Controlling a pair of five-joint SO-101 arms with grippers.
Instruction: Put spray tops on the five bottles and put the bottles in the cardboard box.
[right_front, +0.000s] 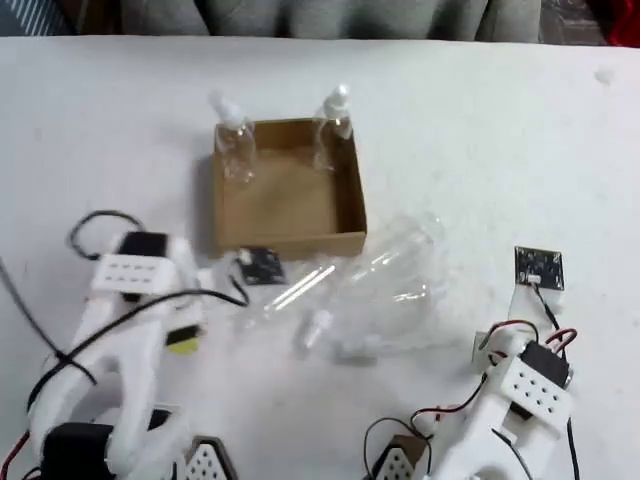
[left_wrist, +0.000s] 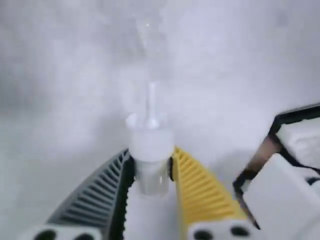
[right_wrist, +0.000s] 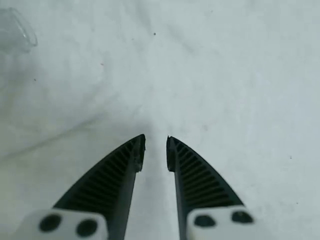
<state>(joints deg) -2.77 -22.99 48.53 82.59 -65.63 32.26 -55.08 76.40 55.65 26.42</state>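
The cardboard box (right_front: 345, 205) lies at the middle of the table. Two clear bottles stand inside it at the far corners, each with a spray top, one (right_front: 235, 145) on the left and one (right_front: 333, 130) on the right. Several clear bottles (right_front: 395, 275) lie without tops in a heap in front of the box, and a loose spray top (right_front: 312, 328) lies beside them. My left gripper (left_wrist: 150, 162) is shut on a white spray top (left_wrist: 149, 145) whose thin tube points away over the table. My right gripper (right_wrist: 155, 140) is open by a narrow gap, with nothing between its fingers, above bare table.
A small dark circuit board (right_front: 262, 266) just in front of the box is my left arm's wrist camera, and another (right_front: 540, 268) at the right with wires running to the right arm (right_front: 530, 385) is that arm's wrist camera. A bottle's rim (right_wrist: 15, 30) shows in the right wrist view. A black-and-white block (left_wrist: 290, 165) sits close to my left gripper.
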